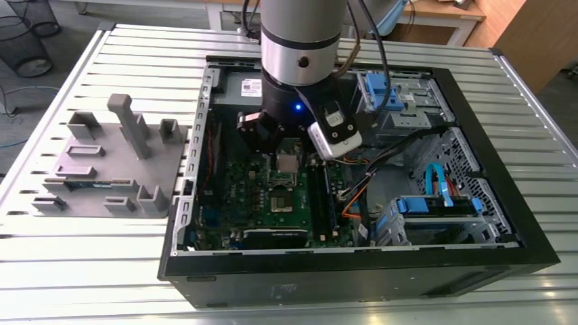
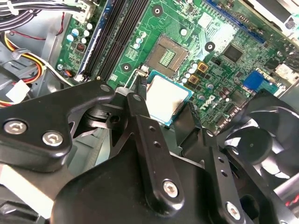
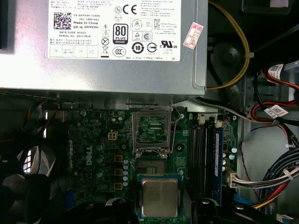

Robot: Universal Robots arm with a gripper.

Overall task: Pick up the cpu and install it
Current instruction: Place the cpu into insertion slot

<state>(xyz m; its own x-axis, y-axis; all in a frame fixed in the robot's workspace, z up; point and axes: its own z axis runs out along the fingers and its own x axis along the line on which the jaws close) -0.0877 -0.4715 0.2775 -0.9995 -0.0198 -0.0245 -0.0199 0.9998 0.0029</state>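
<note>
We note the gripper (image 2: 164, 106) with its fingers (image 2: 139, 109) clamped on opposite edges of the cpu (image 2: 169, 99), held over the motherboard (image 2: 224, 42) close beside the open socket (image 2: 167, 56). Risks, as we judge them: a chip set down tilted or rotated could bend socket pins, and a slipping grip could drop it onto the board.
</note>
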